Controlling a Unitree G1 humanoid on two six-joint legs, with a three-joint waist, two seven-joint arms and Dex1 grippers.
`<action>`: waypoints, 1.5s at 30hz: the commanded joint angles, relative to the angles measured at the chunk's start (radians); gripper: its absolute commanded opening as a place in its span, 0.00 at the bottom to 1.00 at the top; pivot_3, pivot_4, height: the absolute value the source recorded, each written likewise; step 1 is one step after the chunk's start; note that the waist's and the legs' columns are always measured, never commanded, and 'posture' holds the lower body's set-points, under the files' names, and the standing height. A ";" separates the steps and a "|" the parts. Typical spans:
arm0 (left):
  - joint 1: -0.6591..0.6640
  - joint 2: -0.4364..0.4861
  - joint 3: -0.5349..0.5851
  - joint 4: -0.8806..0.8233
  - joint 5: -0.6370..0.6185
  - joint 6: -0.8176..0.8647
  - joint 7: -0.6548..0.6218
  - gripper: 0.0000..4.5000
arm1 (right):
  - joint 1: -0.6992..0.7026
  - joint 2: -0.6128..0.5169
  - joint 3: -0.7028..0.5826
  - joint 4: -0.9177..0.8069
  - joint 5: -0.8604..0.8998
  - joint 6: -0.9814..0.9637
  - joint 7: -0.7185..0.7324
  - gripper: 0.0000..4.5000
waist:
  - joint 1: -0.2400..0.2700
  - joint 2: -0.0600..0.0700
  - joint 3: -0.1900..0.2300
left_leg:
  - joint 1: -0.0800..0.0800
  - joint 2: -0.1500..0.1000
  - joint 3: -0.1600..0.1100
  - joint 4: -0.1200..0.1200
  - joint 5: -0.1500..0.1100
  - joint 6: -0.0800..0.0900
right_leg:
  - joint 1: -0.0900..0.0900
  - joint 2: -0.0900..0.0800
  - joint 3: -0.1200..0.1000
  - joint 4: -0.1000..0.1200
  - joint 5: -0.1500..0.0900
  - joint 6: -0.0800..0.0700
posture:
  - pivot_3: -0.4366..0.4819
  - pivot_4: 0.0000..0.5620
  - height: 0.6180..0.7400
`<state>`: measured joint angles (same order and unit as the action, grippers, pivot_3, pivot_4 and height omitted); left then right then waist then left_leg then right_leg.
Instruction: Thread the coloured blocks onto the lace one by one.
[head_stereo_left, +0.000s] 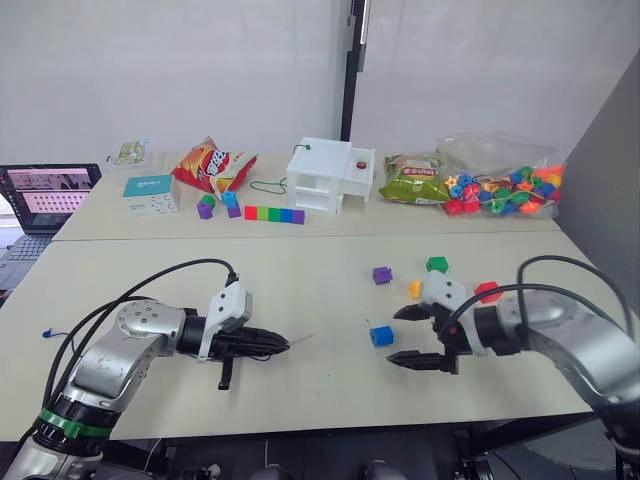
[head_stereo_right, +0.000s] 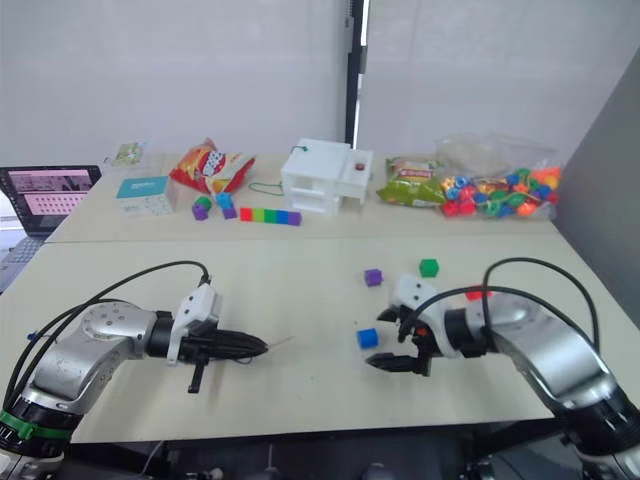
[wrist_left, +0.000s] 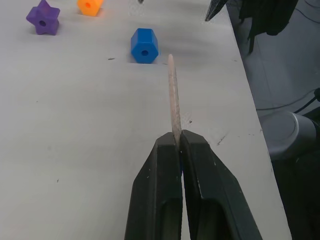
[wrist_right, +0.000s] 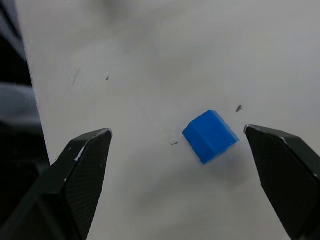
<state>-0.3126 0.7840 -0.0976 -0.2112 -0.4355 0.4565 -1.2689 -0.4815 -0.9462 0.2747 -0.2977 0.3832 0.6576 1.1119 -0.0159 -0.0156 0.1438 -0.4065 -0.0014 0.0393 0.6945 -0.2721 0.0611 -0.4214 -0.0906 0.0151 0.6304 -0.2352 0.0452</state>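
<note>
Pinching the lace's (wrist_left: 173, 95) stiff pale tip between closed fingers, the left gripper (head_stereo_left: 268, 344) points it toward the blue block (head_stereo_left: 381, 336), which lies on the table (head_stereo_left: 300, 290). Right gripper (head_stereo_left: 413, 336) hangs wide open and empty around that block, not touching it. The block looks light, hard and slippery, so it is best squeezed on flat sides with the hole left clear.

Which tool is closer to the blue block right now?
Right. The right tool is open just beside the blue block; the left tool, shut on the lace tip, sits farther off on the other side.
</note>
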 joint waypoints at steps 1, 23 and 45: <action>-0.002 0.012 0.011 -0.045 -0.010 -0.009 0.000 0.00 | -0.078 0.024 0.084 0.143 -0.135 -0.201 0.093 0.99 | 0.002 0.000 0.000 | 0.000 0.000 0.000 0.000 0.000 0.000 | 0.000 0.000 0.000 0.000 0.000 0.000 | 0.48 0.27 1.00; -0.105 -0.042 -0.176 -0.109 0.136 0.099 0.152 0.00 | -0.084 0.183 0.117 0.253 -0.287 -0.278 0.186 0.29 | 0.029 0.000 0.000 | -0.001 -0.001 0.000 0.001 0.000 0.000 | 0.000 -0.001 0.000 0.001 0.000 0.000 | 0.48 0.27 1.00; -0.393 -0.126 -0.468 -0.011 0.285 0.331 0.113 0.00 | -0.071 0.194 0.201 0.109 -0.384 -0.163 0.185 0.29 | 0.027 0.000 0.000 | -0.001 -0.001 -0.001 0.003 0.000 0.000 | 0.001 0.001 -0.001 0.001 0.000 0.000 | 0.48 0.27 1.00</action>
<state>-0.6762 0.6640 -0.5693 -0.2177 -0.1590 0.7877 -1.1588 -0.5541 -0.7601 0.4452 -0.1645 0.0030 0.4865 1.2851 0.0115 -0.0161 0.1441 -0.4074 -0.0025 0.0386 0.6977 -0.2720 0.0608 -0.4206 -0.0900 0.0145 0.6316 -0.2352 0.0452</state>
